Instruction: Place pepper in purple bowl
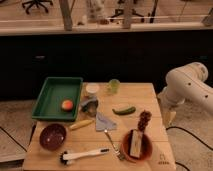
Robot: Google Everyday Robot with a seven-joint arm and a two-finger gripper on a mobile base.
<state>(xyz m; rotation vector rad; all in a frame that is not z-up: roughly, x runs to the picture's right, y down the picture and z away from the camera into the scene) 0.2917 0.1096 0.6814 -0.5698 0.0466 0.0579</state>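
A slim dark-green curved pepper (124, 109) is seen mid-worktop; a round maroon-purple bowl (44, 131) is set at the front-left corner. The white arm's (192, 82) pale gripper (169, 116) is held beside the right edge.

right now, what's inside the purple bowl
Nothing shows inside the purple bowl; its near inner wall is hidden by the rim. The pepper lies on the table, and the tool hangs beside the table's right edge.

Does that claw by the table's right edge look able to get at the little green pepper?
Probably yes. The claw hangs beside the right edge of the table, and the pepper lies on bare wood with nothing on top. Only a dark grape-like bunch sits low between them.
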